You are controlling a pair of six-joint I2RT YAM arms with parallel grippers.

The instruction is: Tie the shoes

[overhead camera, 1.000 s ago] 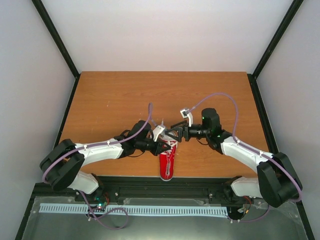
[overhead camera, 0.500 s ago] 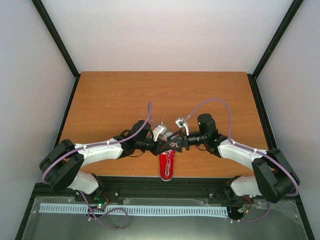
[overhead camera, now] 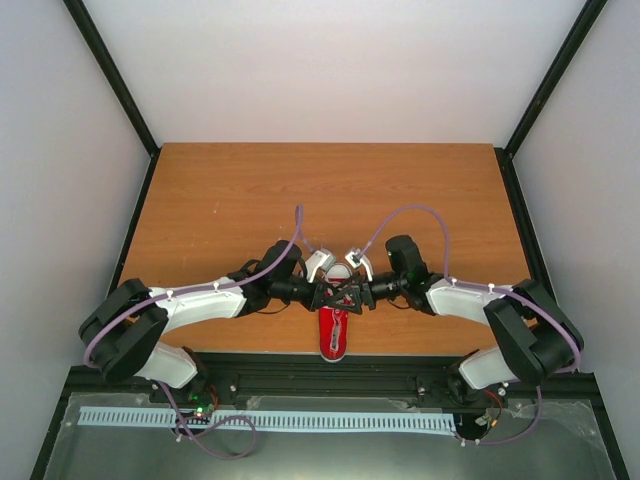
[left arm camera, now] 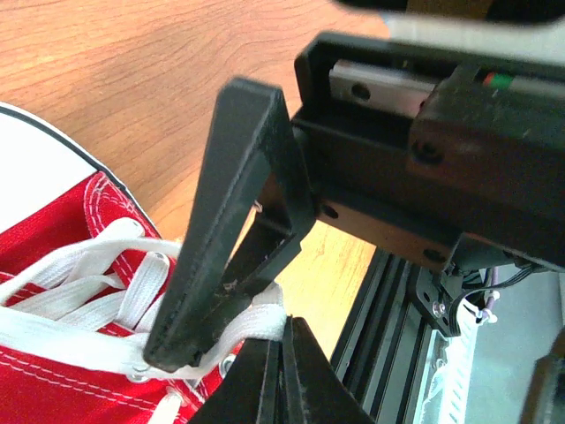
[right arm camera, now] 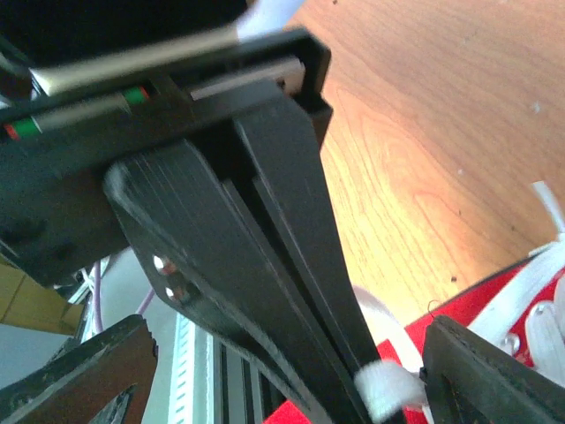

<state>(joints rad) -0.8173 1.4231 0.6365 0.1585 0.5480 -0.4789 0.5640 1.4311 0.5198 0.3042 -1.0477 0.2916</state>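
The red sneaker (overhead camera: 334, 333) with white toe cap lies at the table's near edge, toe away from the arm bases. Both grippers meet over its laced part. My left gripper (overhead camera: 326, 295) is shut on a white lace (left arm camera: 258, 323), pinched at its tips (left arm camera: 284, 353) just above the red canvas (left arm camera: 62, 362). My right gripper (overhead camera: 351, 293) is open. In the right wrist view its two fingers stand wide apart (right arm camera: 291, 375) on either side of the left gripper's shut tips and the held bit of lace (right arm camera: 388, 389). The shoe's red upper (right arm camera: 521, 291) shows at the lower right.
The wooden table (overhead camera: 250, 200) stretches away behind the shoe. A black aluminium rail (overhead camera: 400, 365) runs along the near edge right beside the shoe's heel. White walls with black corner posts close in the left, right and back.
My right arm has moved down and towards the near edge until its open fingers straddle the left gripper's tips. The left gripper has stayed put, holding the lace.
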